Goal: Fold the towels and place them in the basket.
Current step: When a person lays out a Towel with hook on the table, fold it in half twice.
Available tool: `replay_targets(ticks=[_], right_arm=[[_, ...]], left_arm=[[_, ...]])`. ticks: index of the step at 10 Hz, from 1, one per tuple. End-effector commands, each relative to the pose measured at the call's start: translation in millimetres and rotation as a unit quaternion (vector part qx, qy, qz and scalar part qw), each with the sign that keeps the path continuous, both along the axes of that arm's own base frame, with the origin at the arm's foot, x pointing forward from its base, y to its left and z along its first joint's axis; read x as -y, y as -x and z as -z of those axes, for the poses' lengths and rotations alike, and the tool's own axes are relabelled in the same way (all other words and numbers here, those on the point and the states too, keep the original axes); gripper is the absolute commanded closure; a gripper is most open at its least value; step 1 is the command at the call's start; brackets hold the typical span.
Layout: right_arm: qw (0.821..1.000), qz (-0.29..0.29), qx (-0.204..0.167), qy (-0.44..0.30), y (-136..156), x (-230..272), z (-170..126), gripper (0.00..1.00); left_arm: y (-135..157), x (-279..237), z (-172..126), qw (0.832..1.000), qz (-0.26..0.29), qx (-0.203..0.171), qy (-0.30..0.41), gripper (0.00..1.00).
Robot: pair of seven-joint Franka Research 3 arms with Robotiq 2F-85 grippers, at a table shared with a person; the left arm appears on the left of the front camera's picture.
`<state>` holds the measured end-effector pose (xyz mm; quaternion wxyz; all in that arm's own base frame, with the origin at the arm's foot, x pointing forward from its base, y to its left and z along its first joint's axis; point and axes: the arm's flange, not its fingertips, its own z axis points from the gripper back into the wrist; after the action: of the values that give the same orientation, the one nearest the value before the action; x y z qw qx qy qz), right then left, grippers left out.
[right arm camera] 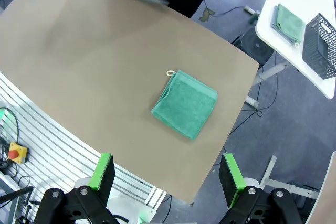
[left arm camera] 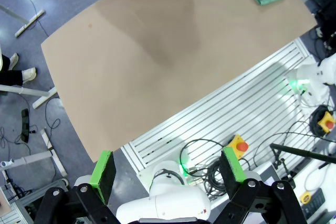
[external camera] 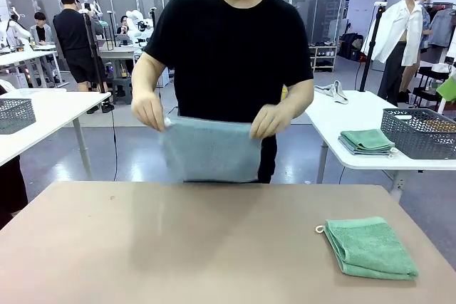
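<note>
The mint green towel (external camera: 370,248) lies folded on the counter (external camera: 178,247), at your right; a person's hands (external camera: 148,110) hold the blue-grey towel (external camera: 211,149). Both are probably soft and limp, so pinch a folded edge. The left gripper (left arm camera: 168,169) and right gripper (right arm camera: 167,174) gape wide.

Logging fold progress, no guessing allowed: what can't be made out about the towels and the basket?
Pale blue-grey terry towel held by the person: front view, lower edge meets the brown table's far edge; wrist views cut it at the top.
Folded mint green terry towel: lower layers hidden under its top layer.
Dark grey mesh basket on the white side table: front view, cut by the right edge; contents too small.
</note>
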<state>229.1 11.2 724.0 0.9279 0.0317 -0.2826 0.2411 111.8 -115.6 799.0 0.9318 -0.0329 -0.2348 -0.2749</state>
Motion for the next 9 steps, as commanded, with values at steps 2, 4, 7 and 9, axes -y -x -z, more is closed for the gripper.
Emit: replay_targets(ticks=[2, 4, 7, 9], right_arm=[[1.000, 0.006, 0.001, 0.006, -2.1, 0.4, -1.8, 0.00], [1.000, 0.006, 0.001, 0.006, -2.1, 0.4, -1.8, 0.00], [1.000, 0.006, 0.001, 0.006, -2.1, 0.4, -1.8, 0.00], [1.000, 0.006, 0.001, 0.006, -2.1, 0.4, -1.8, 0.00]], left_arm=[[11.8, 2.0, -2.8, 1.000, 0.011, 0.002, 0.006, 0.00], [11.8, 2.0, -2.8, 1.000, 0.011, 0.002, 0.006, 0.00], [11.8, 2.0, -2.8, 1.000, 0.011, 0.002, 0.006, 0.00], [11.8, 2.0, -2.8, 1.000, 0.011, 0.002, 0.006, 0.00]])
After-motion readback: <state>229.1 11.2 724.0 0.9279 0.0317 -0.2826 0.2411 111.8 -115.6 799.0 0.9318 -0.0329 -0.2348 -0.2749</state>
